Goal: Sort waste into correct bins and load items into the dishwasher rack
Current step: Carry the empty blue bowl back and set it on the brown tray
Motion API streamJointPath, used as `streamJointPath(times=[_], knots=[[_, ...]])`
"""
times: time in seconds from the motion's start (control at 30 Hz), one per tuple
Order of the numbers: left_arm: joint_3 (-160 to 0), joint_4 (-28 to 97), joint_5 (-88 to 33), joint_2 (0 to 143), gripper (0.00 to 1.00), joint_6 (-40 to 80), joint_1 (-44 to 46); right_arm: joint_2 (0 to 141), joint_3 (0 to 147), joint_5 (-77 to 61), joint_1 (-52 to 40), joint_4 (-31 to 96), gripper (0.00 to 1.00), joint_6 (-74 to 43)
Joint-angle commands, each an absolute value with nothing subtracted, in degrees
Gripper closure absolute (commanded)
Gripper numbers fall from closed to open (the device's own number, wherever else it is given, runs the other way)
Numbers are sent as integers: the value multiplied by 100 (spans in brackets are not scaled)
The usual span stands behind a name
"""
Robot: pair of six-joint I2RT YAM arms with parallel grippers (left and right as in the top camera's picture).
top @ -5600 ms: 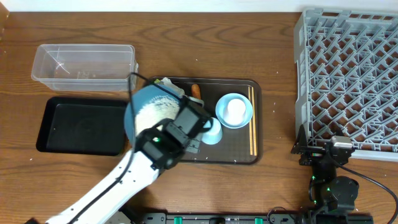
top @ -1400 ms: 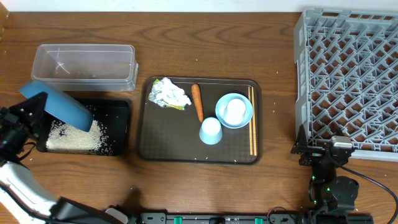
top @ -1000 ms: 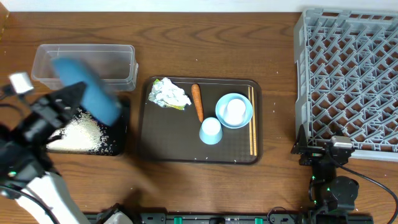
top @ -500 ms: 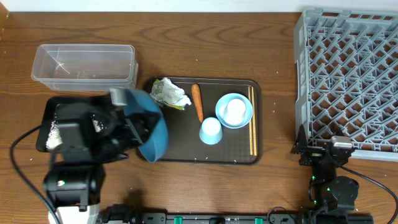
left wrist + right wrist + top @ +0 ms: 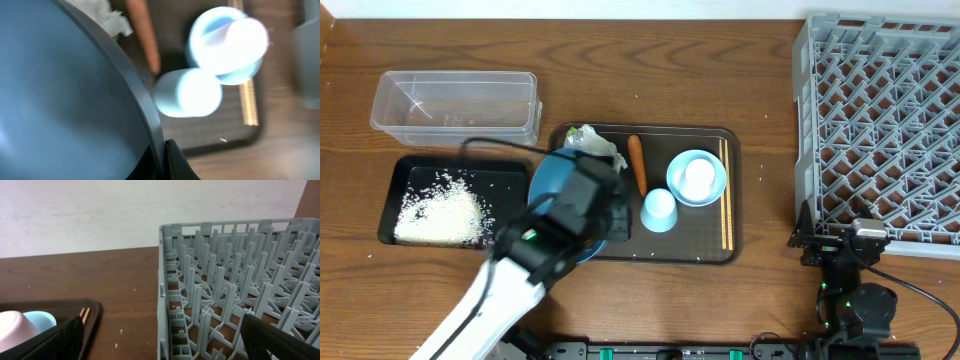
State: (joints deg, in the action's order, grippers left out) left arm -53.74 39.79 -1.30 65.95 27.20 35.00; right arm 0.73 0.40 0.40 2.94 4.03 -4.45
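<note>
Rice (image 5: 440, 212) lay in the black tray (image 5: 392, 190); wrapper (image 5: 592, 137), carrot (image 5: 636, 160), cup (image 5: 660, 210) and small bowl (image 5: 697, 177) sat on the brown tray (image 5: 690, 245). The left gripper (image 5: 161, 159) clamped the big bowl (image 5: 65, 100); the right gripper (image 5: 162, 322) gaped.

the dark-blue bowl (image 5: 548, 178) is hanging tilted above the left end of the serving tray (image 5: 690, 235), the left gripper (image 5: 161, 156) pinching its rim. white rice (image 5: 445, 212) is lying heaped in the black tray (image 5: 390, 200), just in front of the clear tub (image 5: 455, 105). the crumpled wrapper (image 5: 595, 140), carrot (image 5: 636, 160), cup (image 5: 660, 210), small light-blue bowl (image 5: 697, 177) and chopsticks (image 5: 725, 200) are lying on the serving tray. the grey rack (image 5: 880, 130) is standing well to the right.
</note>
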Motion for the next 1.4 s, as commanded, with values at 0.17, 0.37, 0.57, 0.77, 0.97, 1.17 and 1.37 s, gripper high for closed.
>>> streamJointPath(times=[0.17, 0.37, 0.57, 0.77, 0.97, 1.17, 1.37], knots=[[-5411, 3830, 587, 7627, 94, 3004, 3662, 49, 32, 14, 294, 429, 1, -375], [-5411, 3830, 530, 8193, 94, 3229, 3673, 49, 32, 14, 294, 429, 1, -375], [-5411, 3806, 233, 8455, 93, 3352, 3673, 49, 32, 14, 294, 429, 1, -375], [-5426, 3791, 233, 8420, 83, 3350, 3673, 49, 32, 14, 294, 429, 1, -375], [-5542, 3865, 191, 8136, 77, 3328, 3673, 49, 32, 14, 294, 429, 1, -375], [-5568, 3929, 198, 7507, 55, 3328, 3662, 49, 32, 14, 294, 429, 1, -375], [-5572, 4014, 198, 6622, 37, 3323, 3468, 49, 32, 14, 294, 429, 1, -375]])
